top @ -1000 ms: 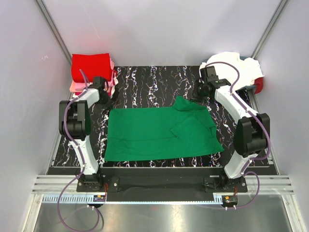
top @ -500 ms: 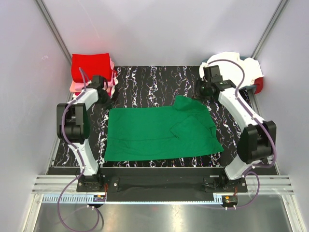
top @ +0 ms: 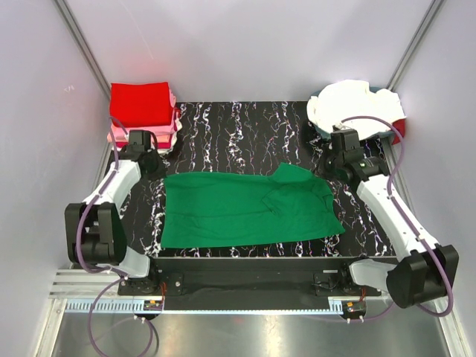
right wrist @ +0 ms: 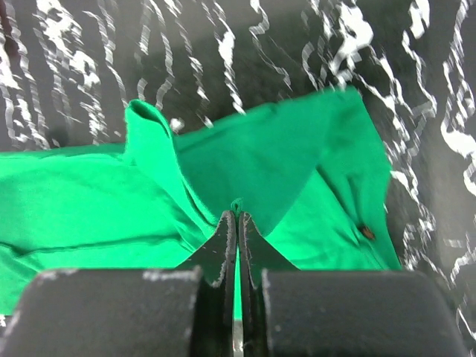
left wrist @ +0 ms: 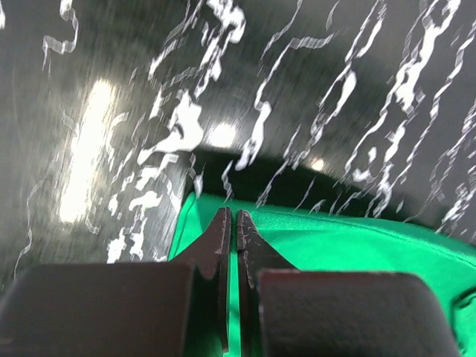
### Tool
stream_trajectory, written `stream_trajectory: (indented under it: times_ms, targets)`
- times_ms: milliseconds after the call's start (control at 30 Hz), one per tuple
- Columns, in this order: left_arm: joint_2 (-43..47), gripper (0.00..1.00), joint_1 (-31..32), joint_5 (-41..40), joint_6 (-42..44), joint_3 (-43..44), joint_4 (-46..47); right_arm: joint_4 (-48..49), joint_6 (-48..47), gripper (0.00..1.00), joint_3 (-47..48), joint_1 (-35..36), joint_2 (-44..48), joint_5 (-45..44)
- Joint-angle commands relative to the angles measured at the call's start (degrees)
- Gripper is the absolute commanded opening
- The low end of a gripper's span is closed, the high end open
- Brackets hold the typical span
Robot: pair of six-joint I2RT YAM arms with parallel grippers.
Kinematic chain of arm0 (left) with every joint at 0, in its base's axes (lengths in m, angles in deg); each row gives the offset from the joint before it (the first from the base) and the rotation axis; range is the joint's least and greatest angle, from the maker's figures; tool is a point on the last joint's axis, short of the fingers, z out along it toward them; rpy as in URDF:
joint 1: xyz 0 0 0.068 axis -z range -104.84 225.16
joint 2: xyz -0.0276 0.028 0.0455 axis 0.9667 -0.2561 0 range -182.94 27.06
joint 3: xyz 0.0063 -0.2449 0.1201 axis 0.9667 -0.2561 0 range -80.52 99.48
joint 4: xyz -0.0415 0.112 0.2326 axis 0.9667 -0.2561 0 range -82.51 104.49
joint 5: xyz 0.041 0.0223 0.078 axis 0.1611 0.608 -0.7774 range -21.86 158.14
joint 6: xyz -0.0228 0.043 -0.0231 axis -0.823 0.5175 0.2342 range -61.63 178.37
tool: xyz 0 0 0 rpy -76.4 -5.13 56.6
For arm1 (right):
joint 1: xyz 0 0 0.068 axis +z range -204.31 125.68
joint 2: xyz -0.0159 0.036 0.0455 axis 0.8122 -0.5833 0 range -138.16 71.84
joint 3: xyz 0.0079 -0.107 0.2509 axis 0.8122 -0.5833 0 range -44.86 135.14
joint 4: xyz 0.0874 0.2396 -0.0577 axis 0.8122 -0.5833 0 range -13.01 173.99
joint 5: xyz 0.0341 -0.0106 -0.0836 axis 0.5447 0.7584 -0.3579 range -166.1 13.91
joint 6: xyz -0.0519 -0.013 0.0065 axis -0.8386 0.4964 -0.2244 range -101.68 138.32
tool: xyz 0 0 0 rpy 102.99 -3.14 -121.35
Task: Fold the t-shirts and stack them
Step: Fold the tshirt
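The bright green t-shirt (top: 238, 210) lies spread on the black white-veined mat (top: 238, 126), with its right part folded over in loose flaps. It also shows in the left wrist view (left wrist: 335, 253) and the right wrist view (right wrist: 282, 163). My left gripper (top: 152, 165) (left wrist: 229, 213) is shut and holds the shirt's far-left corner up off the mat. My right gripper (top: 332, 165) (right wrist: 236, 214) is shut and holds up the shirt's folded far-right part. A folded red shirt (top: 141, 104) tops a stack with pink shirts (top: 172, 128) at the far left. White and cream shirts (top: 357, 104) lie heaped at the far right.
Grey walls close in the sides and back. A small red thing (top: 400, 131) sits beside the white heap. The mat's front edge runs along a black rail (top: 245, 281) where the arm bases are bolted.
Both arms have pulled back toward the near side, the grippers moving a little and taking the green shirt's far edge with them. The shirt's far-right flap is now held higher.
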Motion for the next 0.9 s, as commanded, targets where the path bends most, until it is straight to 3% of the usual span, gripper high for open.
stream_trajectory:
  times_ms: [0,433,667,800,867]
  targets:
    - [4.8,0.0,0.1,0.0,1.3,-3.5,1.0,-1.4,1.6,0.0,-2.6,-0.1,5.2,-3.6]
    - [15.0,0.0,0.1,-0.4,0.7,-12.4,-3.3,-6.8,8.5,0.0,-12.0,-0.1,18.7,-5.8]
    - [17.9,0.0,0.1,-0.3,-0.4,-14.4,-7.6,-11.2,21.4,0.0,-16.1,0.0,23.3,-9.9]
    - [19.7,0.21,0.1,1.7,-2.0,-13.1,-13.9,-14.1,28.4,0.0,-20.6,-0.1,27.9,-9.0]
    - [21.1,0.34,0.1,3.5,-2.1,-12.5,-16.5,-15.2,31.2,0.29,-22.8,-0.1,33.2,-5.2]
